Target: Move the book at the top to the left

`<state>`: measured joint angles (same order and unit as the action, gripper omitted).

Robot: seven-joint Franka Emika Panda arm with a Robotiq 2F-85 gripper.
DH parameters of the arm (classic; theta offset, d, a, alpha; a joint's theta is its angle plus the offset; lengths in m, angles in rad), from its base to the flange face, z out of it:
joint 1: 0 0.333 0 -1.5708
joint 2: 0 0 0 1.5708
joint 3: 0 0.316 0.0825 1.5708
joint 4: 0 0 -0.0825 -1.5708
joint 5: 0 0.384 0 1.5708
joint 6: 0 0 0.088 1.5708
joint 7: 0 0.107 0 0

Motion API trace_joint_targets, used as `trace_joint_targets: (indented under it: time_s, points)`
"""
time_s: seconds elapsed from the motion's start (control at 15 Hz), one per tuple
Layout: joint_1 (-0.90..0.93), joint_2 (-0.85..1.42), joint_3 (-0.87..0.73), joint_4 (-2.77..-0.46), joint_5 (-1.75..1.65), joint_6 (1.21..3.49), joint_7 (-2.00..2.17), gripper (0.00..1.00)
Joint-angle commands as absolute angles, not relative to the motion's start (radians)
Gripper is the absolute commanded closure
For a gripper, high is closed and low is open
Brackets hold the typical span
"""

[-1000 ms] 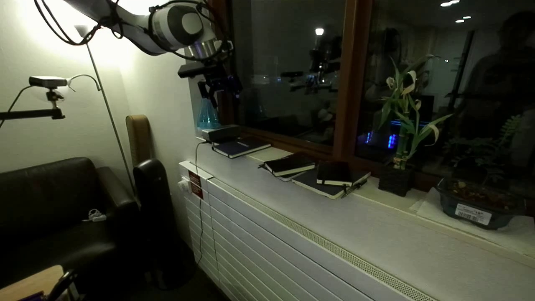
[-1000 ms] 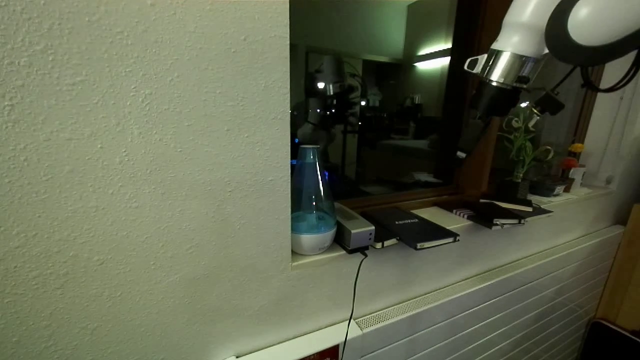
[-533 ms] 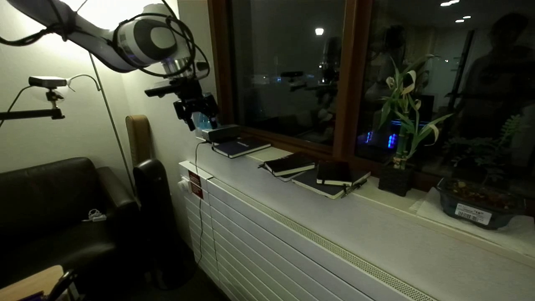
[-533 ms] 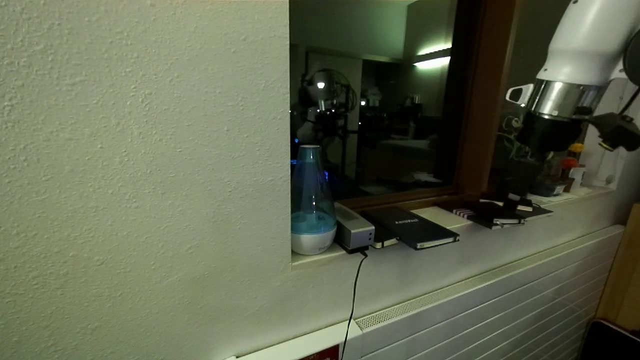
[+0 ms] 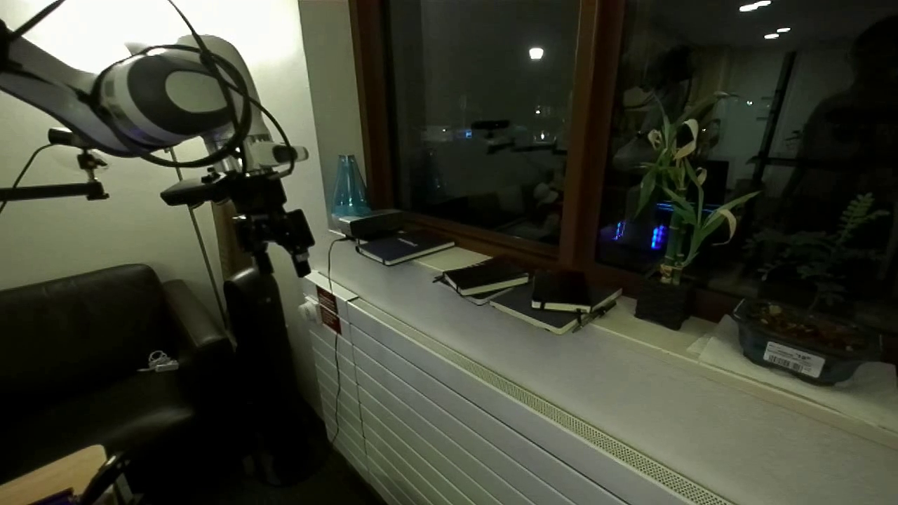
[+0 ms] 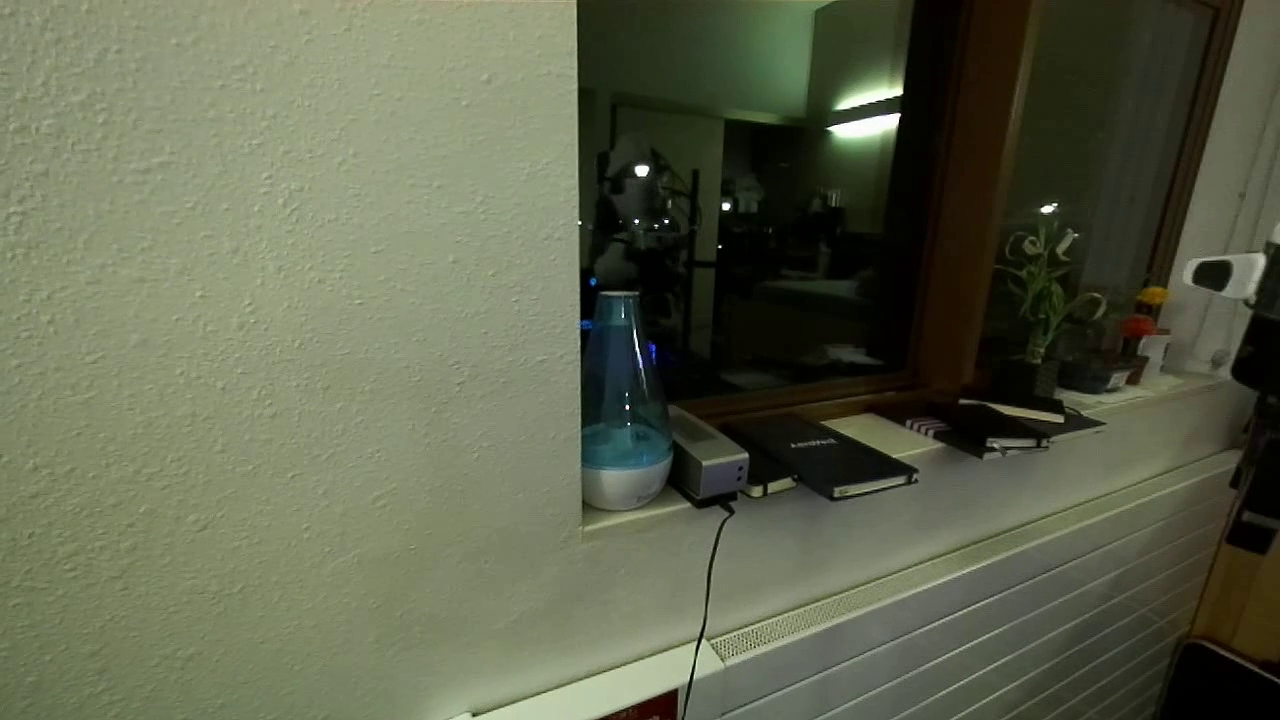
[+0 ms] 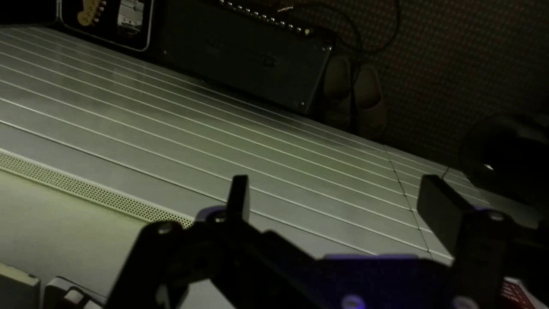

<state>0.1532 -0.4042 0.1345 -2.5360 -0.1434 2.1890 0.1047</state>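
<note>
Long pale flat-topped desk [image 5: 631, 368], above white slatted radiator [image 5: 435, 421]. Black two-fingered tool [image 5: 283, 265] hangs in front of the desk, pointing down; wrist view shows its fingers spread wide, radiator slats visible through the gap. Large dark grey rectangular notebook [image 5: 525, 306] lies flat on desk. On top of it: smaller black hard-cover book [image 5: 560, 289], cream page edges. Just to its left in an exterior view: second black book [image 5: 487, 272], also stacked uppermost. Which of the two the task means: cannot tell.

Bright light [image 5: 270, 21] washes the pale wall [image 5: 286, 77] beside dark, brown-framed windows [image 5: 484, 88].
</note>
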Motion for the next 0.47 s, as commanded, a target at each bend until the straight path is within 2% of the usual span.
trace_joint_targets:
  time_s: [0.0, 0.4]
  points:
    - [0.141, -0.426, 0.145, -2.551, -0.137, 2.187, 0.100, 0.00]
    - [0.141, -0.441, 0.144, -2.559, -0.135, 2.187, 0.100, 0.00]
